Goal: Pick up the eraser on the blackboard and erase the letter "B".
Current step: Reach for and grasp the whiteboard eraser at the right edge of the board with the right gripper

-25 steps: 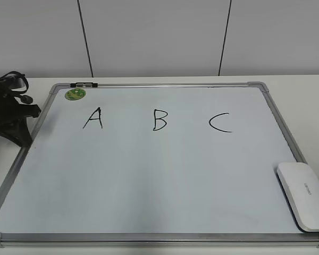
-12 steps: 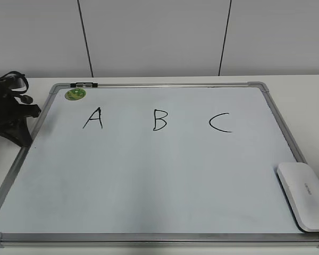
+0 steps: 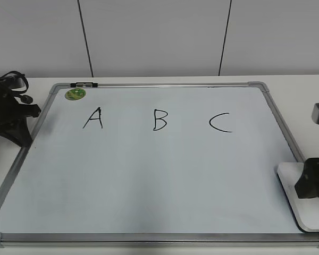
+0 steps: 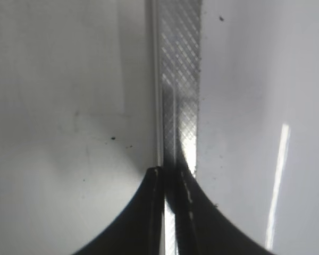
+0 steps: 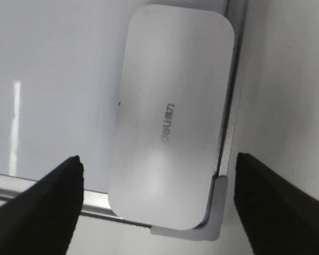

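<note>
Lay nearest the camera, at the board's front right corner: the eraser (image 3: 295, 186), flat on the blackboard (image 3: 149, 180) and overlapping its grey right frame. Was partly covered in the exterior view by the right gripper (image 3: 312, 185), a dark block over the eraser's right half, so that finger spread could not be read there. Was plain only in the right wrist view: eraser (image 5: 170, 114) whole, grey print on top, its lower end over the plastic corner, with the right gripper (image 5: 158, 199) spread wide, one dark finger on either side and neither touching it. Held nothing. Farther back, at the board's left edge, sat the left gripper (image 3: 13, 125), dark and low beside the frame. Showed in the left wrist view alone: left gripper (image 4: 170, 212) pressed together, tips meeting over the hatched aluminium frame strip (image 4: 178, 79), clasping nothing. Stood farther still across the board, in a row, black "A" (image 3: 93, 118), the letter "B" (image 3: 159, 120) intact in the middle, and "C" (image 3: 220, 122). Rested farthest, at the back left corner, a round green magnet (image 3: 75, 94) beside a small marker (image 3: 84, 84) on the top frame.
</note>
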### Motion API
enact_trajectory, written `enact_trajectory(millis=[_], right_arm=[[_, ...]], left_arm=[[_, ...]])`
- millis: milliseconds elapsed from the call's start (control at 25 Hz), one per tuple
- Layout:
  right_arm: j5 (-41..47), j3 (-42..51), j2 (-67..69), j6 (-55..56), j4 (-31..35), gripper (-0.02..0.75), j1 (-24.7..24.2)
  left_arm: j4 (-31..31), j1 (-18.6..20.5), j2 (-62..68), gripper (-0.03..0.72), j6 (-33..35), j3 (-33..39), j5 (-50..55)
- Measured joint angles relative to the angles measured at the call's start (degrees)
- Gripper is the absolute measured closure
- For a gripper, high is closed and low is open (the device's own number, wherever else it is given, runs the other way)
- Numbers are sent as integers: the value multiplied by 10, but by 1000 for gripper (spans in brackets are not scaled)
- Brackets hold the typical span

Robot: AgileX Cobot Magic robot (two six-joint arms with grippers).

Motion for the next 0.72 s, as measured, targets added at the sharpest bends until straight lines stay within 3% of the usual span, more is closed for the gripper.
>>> enact_trajectory(millis=[720], right_arm=[[-24,-60,163,55,-11,87,2]], left_arm=[[-1,0,0,664,0,0,0]])
